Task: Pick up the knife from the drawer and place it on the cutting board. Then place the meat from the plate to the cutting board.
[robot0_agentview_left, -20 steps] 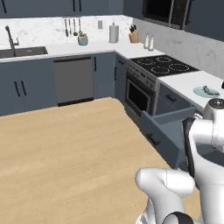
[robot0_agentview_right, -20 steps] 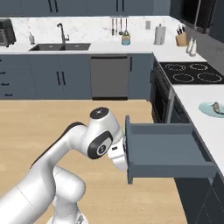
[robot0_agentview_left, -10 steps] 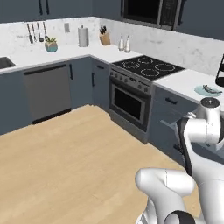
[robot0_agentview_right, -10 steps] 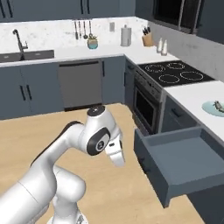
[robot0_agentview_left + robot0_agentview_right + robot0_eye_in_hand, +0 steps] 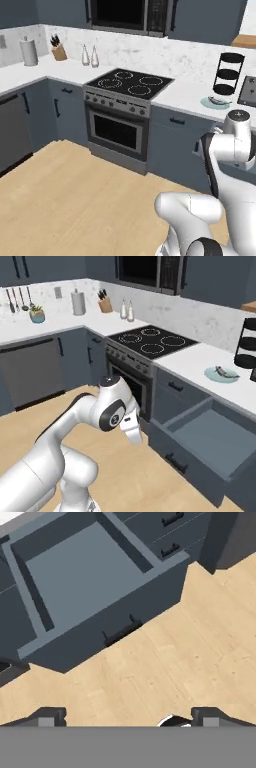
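Observation:
The drawer stands pulled out under the counter, right of the stove; its slate blue-grey inside looks bare where I can see it, and the dark bar handle faces the wooden floor. The knife is out of view. The pale blue-green plate sits on the white counter above the drawer, with the slim grey meat lying on it. The cutting board is out of view. My gripper hangs open and empty over the floor, left of the drawer front.
A black stove with its oven door stands left of the drawer. A dark tiered stand rises behind the plate. A knife block, bottles and a paper roll line the back counter. Open wooden floor lies in front.
The whole picture has shifted: the base has turned, so the stove and plate now sit more central, and the open drawer further right and lower. The gripper has stayed open.

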{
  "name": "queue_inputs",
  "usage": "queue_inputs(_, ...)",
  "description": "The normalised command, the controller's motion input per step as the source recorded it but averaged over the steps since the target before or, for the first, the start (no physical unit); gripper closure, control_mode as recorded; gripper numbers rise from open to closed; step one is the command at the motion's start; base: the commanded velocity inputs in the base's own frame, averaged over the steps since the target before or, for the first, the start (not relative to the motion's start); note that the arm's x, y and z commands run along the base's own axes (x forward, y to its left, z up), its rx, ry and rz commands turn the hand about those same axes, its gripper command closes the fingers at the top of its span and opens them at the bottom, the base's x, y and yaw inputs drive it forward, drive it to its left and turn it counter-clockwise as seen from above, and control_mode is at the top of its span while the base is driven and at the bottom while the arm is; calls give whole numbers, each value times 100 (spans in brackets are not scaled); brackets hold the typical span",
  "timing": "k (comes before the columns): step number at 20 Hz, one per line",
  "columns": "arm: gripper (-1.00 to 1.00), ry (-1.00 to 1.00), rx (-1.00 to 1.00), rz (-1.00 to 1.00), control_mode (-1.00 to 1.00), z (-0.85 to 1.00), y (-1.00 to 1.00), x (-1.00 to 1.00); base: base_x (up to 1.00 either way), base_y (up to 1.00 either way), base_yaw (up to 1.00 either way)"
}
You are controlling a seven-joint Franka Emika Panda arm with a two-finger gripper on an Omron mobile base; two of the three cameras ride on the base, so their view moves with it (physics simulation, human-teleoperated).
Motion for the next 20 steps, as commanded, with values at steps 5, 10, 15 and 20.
queue_inputs(5,-100,0,0,0,100,0,0,0,67,100,-59)
queue_inputs(10,-100,0,0,0,100,0,0,0,72,100,-55)
queue_inputs(15,-100,0,0,0,100,0,0,0,92,100,-52)
queue_inputs(20,-100,0,0,0,100,0,0,0,95,32,-24)
